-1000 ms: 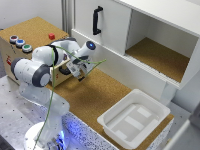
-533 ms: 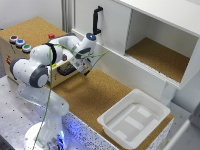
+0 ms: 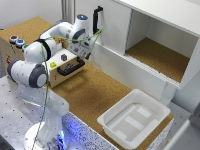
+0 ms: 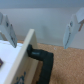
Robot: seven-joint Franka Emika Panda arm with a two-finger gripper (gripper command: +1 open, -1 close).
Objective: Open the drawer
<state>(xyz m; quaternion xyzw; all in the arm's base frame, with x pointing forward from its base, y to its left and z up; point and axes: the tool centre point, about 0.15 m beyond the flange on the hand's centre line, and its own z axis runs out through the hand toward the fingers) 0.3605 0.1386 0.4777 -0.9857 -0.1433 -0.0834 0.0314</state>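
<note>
- Button box (image 3: 20,47) sits on the table (image 3: 95,95) at the exterior view's left; buttons (image 3: 16,41) on its top.
- Drawer (image 3: 67,65) in the box front, facing the exterior view's right; bar handle (image 3: 70,68) on its face.
- Gripper (image 3: 82,50) just above the drawer, fingers (image 4: 74,30) either side of the handle, apart from it.
- Cabinet (image 3: 150,40) behind, open compartment at the exterior view's right.
- Tray (image 3: 134,118) on the table in front of the cabinet, well apart from the box.

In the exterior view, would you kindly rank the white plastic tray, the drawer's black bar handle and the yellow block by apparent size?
1. White plastic tray, largest.
2. Black bar handle on the light-tan wooden drawer.
3. Yellow block, smallest.
</note>
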